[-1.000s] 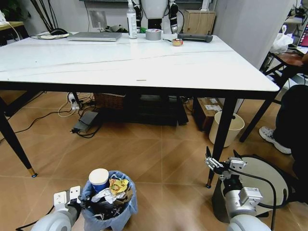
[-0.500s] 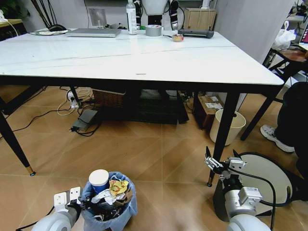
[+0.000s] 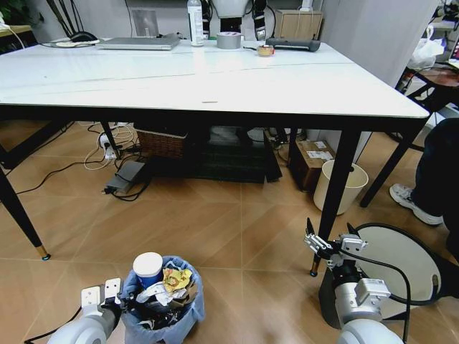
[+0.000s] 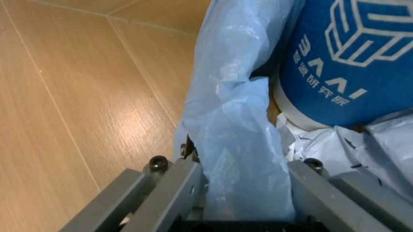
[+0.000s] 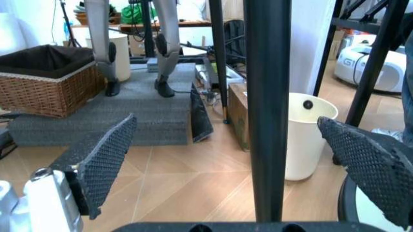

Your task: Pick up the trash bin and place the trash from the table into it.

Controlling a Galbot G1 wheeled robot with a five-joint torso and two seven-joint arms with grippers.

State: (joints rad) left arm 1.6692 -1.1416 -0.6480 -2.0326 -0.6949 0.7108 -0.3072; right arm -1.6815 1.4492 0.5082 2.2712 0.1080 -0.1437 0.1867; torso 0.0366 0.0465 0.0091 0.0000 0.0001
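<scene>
The trash bin [image 3: 165, 309], lined with a crinkly light-blue bag, stands on the floor at the lower left. It holds trash: a blue paper cup [image 3: 148, 268], white paper [image 3: 154, 292] and a yellow wrapper [image 3: 176, 276]. My left gripper [image 3: 126, 307] is shut on the bin's rim; the left wrist view shows my left gripper [image 4: 242, 169] clamping the bag's fold [image 4: 232, 121] beside the cup [image 4: 348, 63]. My right gripper [image 3: 326, 246] hangs open low by a leg of the table [image 3: 215, 79]. In the right wrist view my right gripper [image 5: 226, 125] faces that leg [image 5: 268, 111] with nothing held.
A cream bucket [image 3: 341, 188] stands behind the table leg. A laptop [image 3: 140, 43], spray bottle [image 3: 193, 13] and tape roll [image 3: 229, 40] sit at the table's far edge. A wicker basket [image 3: 161, 143] and cables lie under the table. A person's shoe [image 3: 409, 202] is at the right.
The whole head view has shifted, so the camera has moved down. Both grippers and the bin keep their places in the picture.
</scene>
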